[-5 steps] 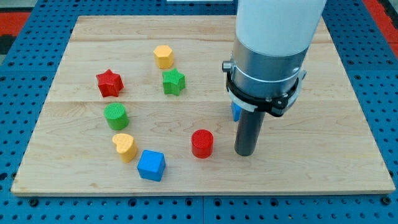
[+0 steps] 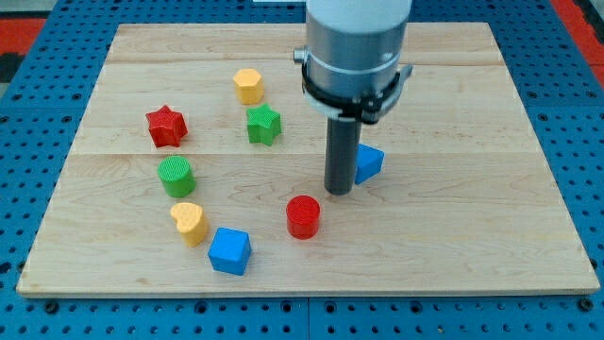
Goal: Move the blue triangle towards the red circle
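The blue triangle (image 2: 369, 162) lies right of the board's middle, partly hidden behind my rod. The red circle (image 2: 304, 216) stands below and to its left. My tip (image 2: 338, 192) rests on the board just left of the blue triangle, touching or nearly touching it, and up and to the right of the red circle with a small gap between them.
On the wooden board (image 2: 491, 236): a yellow hexagon (image 2: 248, 85), a green star (image 2: 264, 124), a red star (image 2: 165, 126), a green cylinder (image 2: 176, 177), a yellow heart (image 2: 189, 223) and a blue cube (image 2: 229, 250), all on the view's left half.
My tip has moved up and to the left, from the lower right of the red circle to the blue triangle's left side. More of the triangle shows. The red circle shifted slightly left.
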